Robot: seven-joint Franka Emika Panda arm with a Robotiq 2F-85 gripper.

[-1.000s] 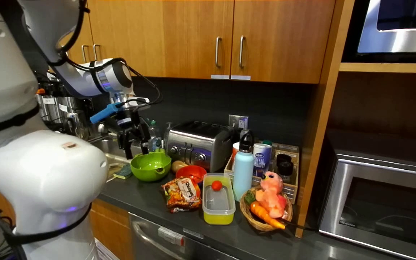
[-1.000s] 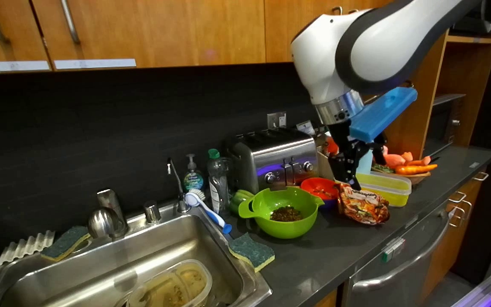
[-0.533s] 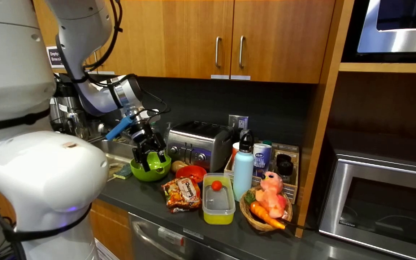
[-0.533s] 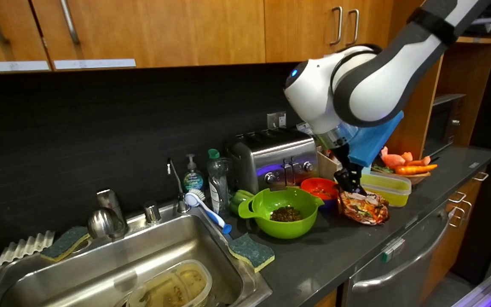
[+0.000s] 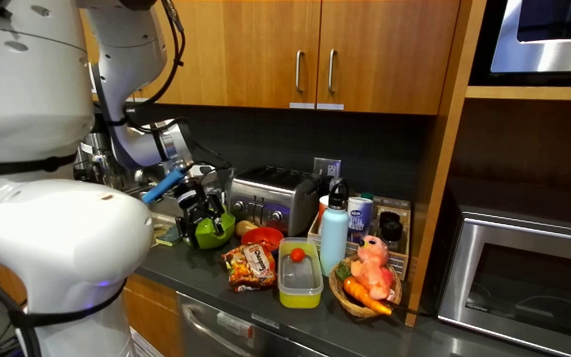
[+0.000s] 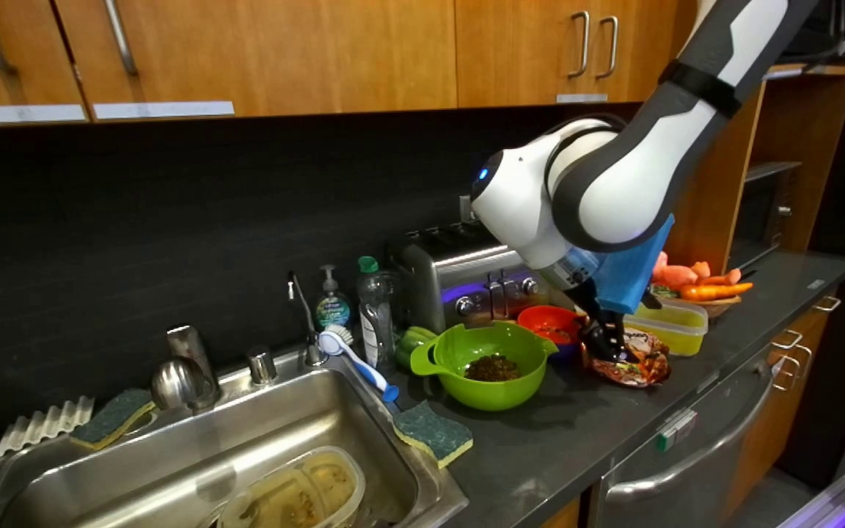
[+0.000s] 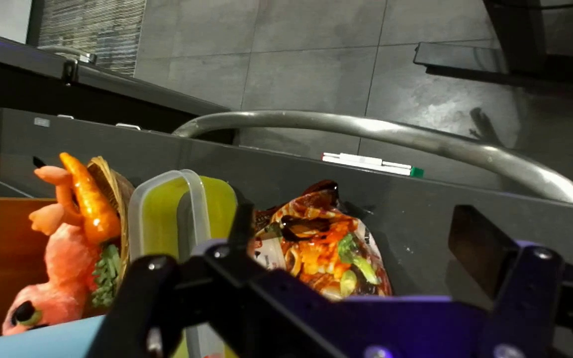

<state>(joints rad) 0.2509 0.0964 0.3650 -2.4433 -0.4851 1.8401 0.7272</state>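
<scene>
My gripper (image 5: pixel 206 237) is open and empty, low over the counter. In an exterior view it overlaps the green bowl (image 5: pixel 223 232). In an exterior view its fingers (image 6: pixel 617 352) cover part of a shiny orange-red food packet (image 6: pixel 646 372). In the wrist view the packet (image 7: pixel 326 248) shows between the wide-apart fingers (image 7: pixel 361 236), nearer the left finger. I cannot tell whether a finger touches it. The red bowl (image 5: pixel 274 233) stands just behind the packet. The yellow container (image 5: pixel 300 301) stands beside it with a small red ball (image 5: pixel 297 255) in it.
A wicker basket (image 5: pixel 356 311) holds a pink plush toy (image 5: pixel 372 275) and a carrot (image 5: pixel 362 296). A light blue bottle (image 5: pixel 334 238) and a toaster (image 5: pixel 265 201) stand behind. The sink (image 6: pixel 364 411), a sponge (image 6: pixel 433 431) and a dish brush (image 6: pixel 364 370) lie beyond the green bowl.
My gripper has come down toward the counter and its wrist has tilted. It has stayed open. The packet, bowls and container have not moved.
</scene>
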